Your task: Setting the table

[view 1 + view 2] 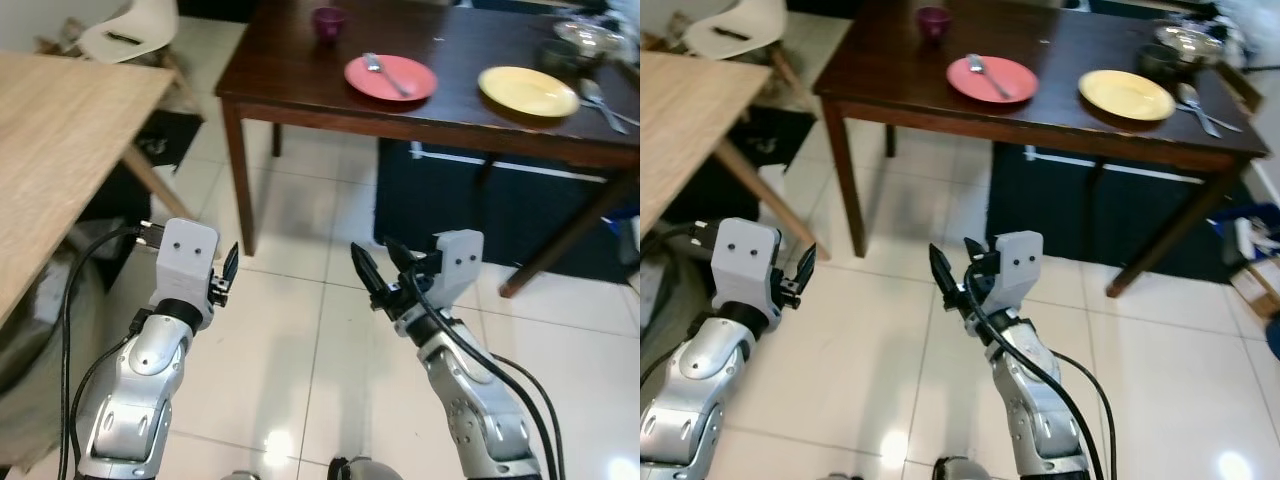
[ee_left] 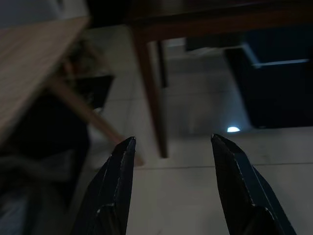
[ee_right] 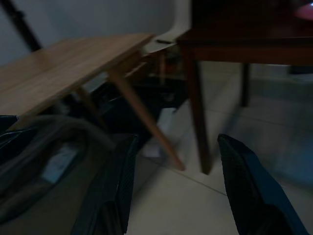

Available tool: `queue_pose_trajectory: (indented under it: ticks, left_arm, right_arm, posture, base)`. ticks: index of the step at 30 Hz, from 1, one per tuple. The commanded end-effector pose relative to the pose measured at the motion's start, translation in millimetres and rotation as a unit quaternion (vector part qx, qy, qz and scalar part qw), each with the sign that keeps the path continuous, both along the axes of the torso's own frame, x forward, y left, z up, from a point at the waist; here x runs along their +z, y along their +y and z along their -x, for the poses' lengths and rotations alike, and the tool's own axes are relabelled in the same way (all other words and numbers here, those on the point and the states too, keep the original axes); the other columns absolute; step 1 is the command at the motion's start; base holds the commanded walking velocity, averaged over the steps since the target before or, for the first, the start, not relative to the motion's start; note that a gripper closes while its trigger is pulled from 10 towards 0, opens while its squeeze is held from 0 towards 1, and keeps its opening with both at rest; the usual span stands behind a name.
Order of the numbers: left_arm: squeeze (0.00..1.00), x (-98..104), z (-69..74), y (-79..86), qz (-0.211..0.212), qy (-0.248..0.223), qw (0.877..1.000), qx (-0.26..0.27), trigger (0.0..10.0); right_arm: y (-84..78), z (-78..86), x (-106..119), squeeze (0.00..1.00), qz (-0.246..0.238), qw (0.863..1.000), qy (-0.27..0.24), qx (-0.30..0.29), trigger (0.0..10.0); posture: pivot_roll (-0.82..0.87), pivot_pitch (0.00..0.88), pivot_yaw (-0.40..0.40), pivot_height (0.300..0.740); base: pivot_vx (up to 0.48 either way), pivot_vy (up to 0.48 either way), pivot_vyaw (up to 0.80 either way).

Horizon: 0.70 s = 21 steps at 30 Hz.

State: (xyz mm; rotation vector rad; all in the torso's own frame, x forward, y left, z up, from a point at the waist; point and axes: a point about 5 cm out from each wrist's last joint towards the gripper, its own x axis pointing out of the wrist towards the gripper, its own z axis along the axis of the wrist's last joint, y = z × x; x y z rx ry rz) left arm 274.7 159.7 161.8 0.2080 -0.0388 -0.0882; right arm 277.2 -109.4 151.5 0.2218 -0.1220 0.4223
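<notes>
While both arms are held out low over the white tiled floor (image 1: 300, 330), neither one holds anything. The left gripper (image 2: 171, 147) has its jaws apart with a wide gap, and nothing sits between the two black fingers (image 2: 115, 186). The right gripper (image 3: 178, 161) has its jaws wide apart too, and they touch nothing.

The dark table (image 1: 290, 70) stands ahead of the grippers and well apart from them. Its near edge runs across the top of the head views, and its near left leg (image 1: 240, 180) comes down to the floor beyond the left gripper. A pink plate (image 1: 390, 77) lies near the middle of the table, close to the near edge, with a fork (image 1: 383, 72) lying on it. A yellow plate (image 1: 528, 90) lies further toward the right end, also close to the near edge. Two spoons (image 1: 603, 103) lie just beside the yellow plate, on the side nearer the right end. A small purple cup (image 1: 328, 21) stands toward the far left part of the table. A dark bowl (image 1: 1158, 58) and a glass lid (image 1: 1188, 40) sit at the far right corner.

A light wooden table (image 1: 70, 130) stands at the robot's left, and a white chair (image 1: 130, 30) is behind it.
</notes>
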Motion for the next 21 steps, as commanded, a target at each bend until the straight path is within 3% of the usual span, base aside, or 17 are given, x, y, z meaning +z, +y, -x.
queue_pose_trajectory:
  ticks: [1, 9, 21]
  left_arm:
    - [0.0, -6, 1.0, -0.1, -0.002, 0.013, 1.0, 0.002, 10.0]
    - [0.0, 0, -1.7, 5.9, -0.004, -0.003, 1.0, 0.025, 10.0]
    - [0.0, 31, -16.2, 49.2, -0.037, -0.059, 0.992, 0.105, 10.0]
  right_arm:
    - [0.0, 0.2, -3, 0.0, 0.002, 1.0, 0.008, -0.001, 10.0]
    - [-4.8, -4.5, 9, 0.0, 0.012, 1.0, -0.02, -0.004, 10.0]
    - [-3.9, -12.2, 36, 0.0, 0.013, 0.998, -0.065, 0.011, 10.0]
  posture:
    - [-0.08, 0.057, 0.019, 0.74]
    - [-0.08, 0.058, 0.02, 0.74]
    - [-0.06, 0.063, 0.013, 0.74]
  base:
    - [0.0, 0.0, 0.79]
    - [0.0, 0.0, 0.79]
    - [0.0, 0.0, 0.78]
